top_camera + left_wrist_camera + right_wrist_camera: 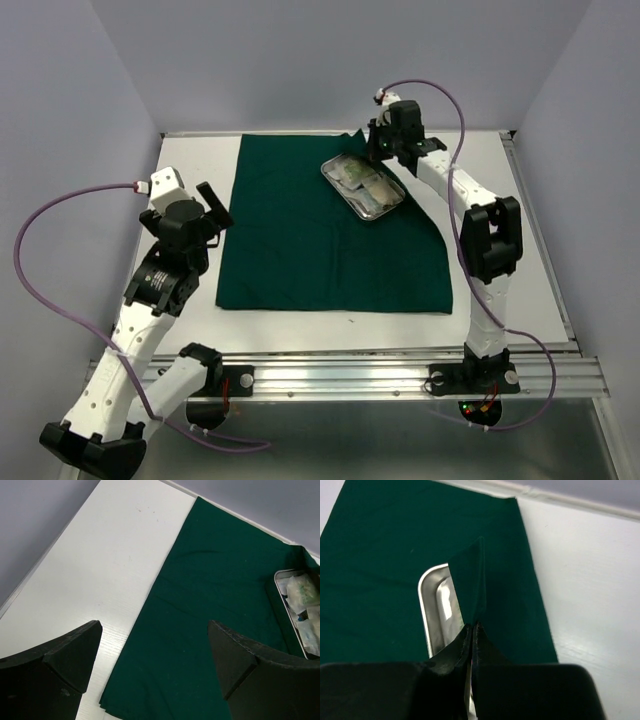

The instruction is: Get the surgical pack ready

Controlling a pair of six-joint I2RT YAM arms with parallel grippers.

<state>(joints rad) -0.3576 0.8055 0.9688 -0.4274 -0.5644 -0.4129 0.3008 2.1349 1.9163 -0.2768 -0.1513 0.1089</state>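
The dark green drape (320, 240) of the surgical pack lies spread on the white table. On its far right part stands a small steel tray (335, 175) holding white gauze packets (366, 187). My right gripper (385, 150) is shut on the drape's far right corner. In the right wrist view that corner fold (470, 575) stands up over the tray's rim (424, 600), pinched at my right gripper (475, 627). My left gripper (218, 205) hangs open above the drape's left edge (150, 610), holding nothing. The left wrist view shows the tray (279, 600) and packets (302, 592) at far right.
Bare white table (190, 290) shows left of the drape and a strip (500, 290) to its right. Grey walls close the back and sides. A metal rail (400, 365) runs along the near edge. Purple cables (30, 260) loop off both arms.
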